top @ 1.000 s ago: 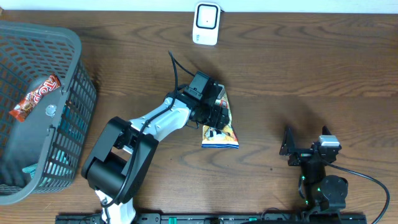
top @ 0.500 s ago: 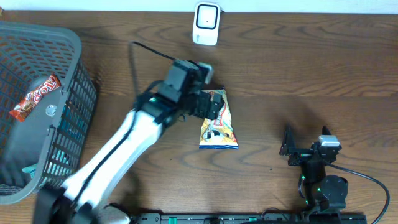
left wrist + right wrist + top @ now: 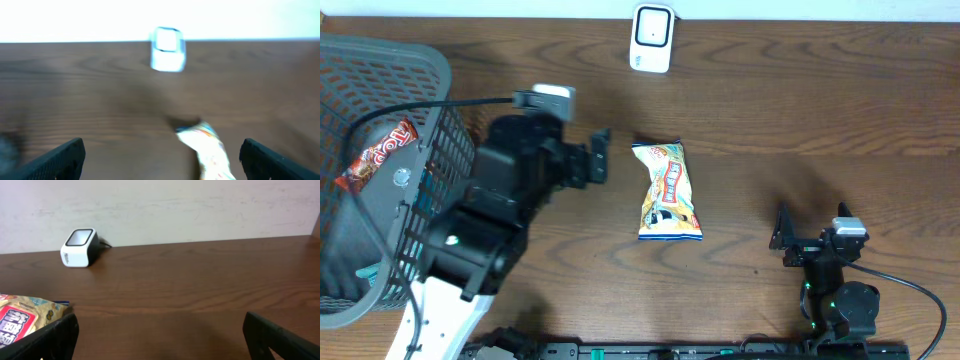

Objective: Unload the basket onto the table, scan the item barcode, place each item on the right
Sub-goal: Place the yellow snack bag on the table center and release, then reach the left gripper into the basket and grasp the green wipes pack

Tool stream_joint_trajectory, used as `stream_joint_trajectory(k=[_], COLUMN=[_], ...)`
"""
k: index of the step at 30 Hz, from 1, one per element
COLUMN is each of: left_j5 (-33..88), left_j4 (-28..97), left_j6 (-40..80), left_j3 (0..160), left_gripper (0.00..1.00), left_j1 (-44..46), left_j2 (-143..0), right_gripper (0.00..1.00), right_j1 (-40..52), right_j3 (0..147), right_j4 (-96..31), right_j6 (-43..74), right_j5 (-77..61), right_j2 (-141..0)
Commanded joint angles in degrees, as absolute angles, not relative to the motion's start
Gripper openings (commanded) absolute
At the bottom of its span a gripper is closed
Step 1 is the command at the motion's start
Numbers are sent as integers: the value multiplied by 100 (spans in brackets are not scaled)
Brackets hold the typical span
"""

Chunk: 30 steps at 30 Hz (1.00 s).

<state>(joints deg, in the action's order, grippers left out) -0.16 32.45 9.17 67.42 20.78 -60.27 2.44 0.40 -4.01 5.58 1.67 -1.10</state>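
Backs toward nine o'clock, left hand (image 3: 599,165) released, snack packet (image 3: 668,190) left flat; looks light, crinkly, slippery; best pinched at sealed end.

Wooden table (image 3: 820,120), snack bag (image 3: 668,190), scanner (image 3: 651,37), basket (image 3: 450,145)

The black-and-white left arm stretches forward, its black 2-finger left gripper (image 3: 601,158) held high, jaws spread wide and empty. The black right gripper (image 3: 783,238) sits low by its base, jaws wide, empty.
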Motion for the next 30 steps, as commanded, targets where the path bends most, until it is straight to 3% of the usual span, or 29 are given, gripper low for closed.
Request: stream_joint_trajectory(k=[1,9,10,17,22,27,30], left_j5=[-327,-373,-370,-75,408,338,276], left_j4=[3341,3341,3354,4453,5360,6659,6810], left_j6=[882,1651,2141,4217,4545,5638,5732], left_j3=[7120,7913,8086,8156,8156,8088,7968], left_gripper=[98,98,98,99,99,99,99], left_j1=[1503,-432,-1068,-3173,-4016,-4589,-4816], left_j2=[-5983,-6014,-6064,-6587,-7478,-8394,-8858], right_gripper=[99,99,99,99,99,99,99], right_j1=[228,228,228,228,228,228,228], right_j3=[32,32,32,32,32,32,32], right_j4=[-421,-421,-421,-421,-421,-421,-421], right_j6=[506,506,506,506,506,506,506], right_j5=[154,154,154,154,154,154,154], right_j2=[-104,-104,-104,-104,-104,-104,-104])
